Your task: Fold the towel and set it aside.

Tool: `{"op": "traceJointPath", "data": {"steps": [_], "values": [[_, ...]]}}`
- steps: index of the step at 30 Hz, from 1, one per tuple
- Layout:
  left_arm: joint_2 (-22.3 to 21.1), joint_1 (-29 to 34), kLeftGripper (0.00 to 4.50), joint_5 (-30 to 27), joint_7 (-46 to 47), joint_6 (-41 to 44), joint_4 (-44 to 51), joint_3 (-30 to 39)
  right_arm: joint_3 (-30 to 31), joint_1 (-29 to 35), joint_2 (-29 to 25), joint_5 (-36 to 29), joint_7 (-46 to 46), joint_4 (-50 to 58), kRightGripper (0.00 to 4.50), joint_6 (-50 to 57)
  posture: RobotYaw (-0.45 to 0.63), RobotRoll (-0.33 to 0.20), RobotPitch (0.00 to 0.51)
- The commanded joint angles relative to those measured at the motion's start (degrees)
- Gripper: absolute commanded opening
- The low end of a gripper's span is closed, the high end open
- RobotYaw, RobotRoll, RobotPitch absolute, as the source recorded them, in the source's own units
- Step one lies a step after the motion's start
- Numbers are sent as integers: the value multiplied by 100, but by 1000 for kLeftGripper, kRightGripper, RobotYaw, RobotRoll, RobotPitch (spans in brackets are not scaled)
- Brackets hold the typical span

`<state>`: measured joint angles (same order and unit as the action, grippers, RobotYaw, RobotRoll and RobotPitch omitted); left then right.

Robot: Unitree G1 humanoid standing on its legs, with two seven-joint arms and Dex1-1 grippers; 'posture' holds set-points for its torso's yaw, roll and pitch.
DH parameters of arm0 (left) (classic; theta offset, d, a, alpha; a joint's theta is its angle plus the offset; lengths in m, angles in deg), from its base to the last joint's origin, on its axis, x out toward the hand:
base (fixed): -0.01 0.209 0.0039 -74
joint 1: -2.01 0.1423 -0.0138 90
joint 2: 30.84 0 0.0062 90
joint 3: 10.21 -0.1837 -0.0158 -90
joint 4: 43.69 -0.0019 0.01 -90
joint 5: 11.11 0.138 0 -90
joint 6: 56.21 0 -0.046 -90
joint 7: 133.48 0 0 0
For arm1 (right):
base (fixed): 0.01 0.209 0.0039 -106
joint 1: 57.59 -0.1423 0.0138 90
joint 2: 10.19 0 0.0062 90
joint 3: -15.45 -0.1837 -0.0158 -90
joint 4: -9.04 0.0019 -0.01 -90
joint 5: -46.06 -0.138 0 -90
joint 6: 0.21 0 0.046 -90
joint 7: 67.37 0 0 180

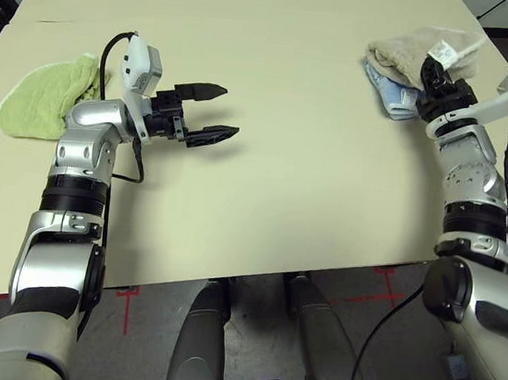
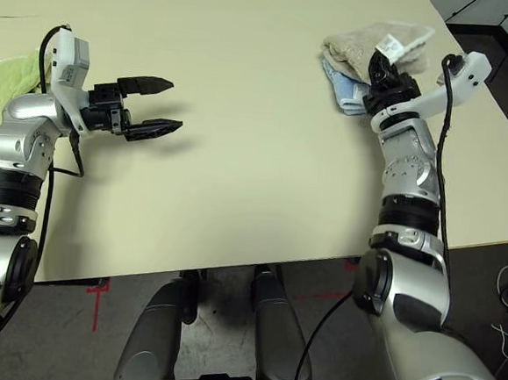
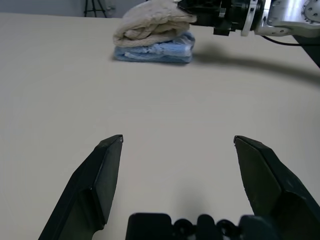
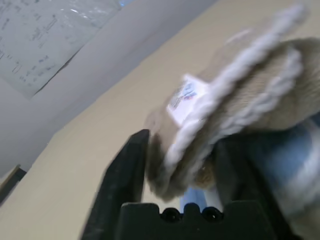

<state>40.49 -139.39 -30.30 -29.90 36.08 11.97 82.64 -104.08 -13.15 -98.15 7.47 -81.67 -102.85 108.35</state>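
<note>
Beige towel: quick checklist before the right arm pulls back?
1. Beige towel folded and set on the blue towel: ok.
2. Stack sits on the table, inside the far right corner: ok.
3. Right gripper released: cannot tell; a towel fold lies between its fingers, which look parted.
4. Towel edge free of the fingers for a clean retreat: not ok, the white piped edging drapes right at them.
5. Left gripper open, holding nothing, above bare table: ok.
6. Green cloth at the far left, away from the right arm's path: ok.
</note>
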Motion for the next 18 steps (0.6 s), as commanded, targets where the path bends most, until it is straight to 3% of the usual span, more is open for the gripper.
{"op": "traceJointPath", "data": {"steps": [1, 3, 12, 14, 18], "values": [[39, -145, 4500, 139, -147, -182, -269, -100, -126, 386, 159, -378, 561, 841, 3783, 489, -45, 0, 260], [57, -220, 4500, 166, -180, -246, -389, -111, -126, 559, 285, -559, 830, 1199, 4474, 729, -47, 0, 261], [94, -310, 4500, 211, -276, -357, -605, -120, 171, 1148, 397, -1057, 1366, 2072, 4474, 1867, -46, 0, 260], [106, -284, 4500, 183, -128, -253, -600, -57, 333, 1120, 285, -970, 1144, 2119, 4474, 1849, -43, 0, 258], [183, -194, 4500, 32, 511, 29, -467, 219, 1215, 1217, -485, -156, -283, 2201, 4474, 1230, -33, 0, 253]]}}
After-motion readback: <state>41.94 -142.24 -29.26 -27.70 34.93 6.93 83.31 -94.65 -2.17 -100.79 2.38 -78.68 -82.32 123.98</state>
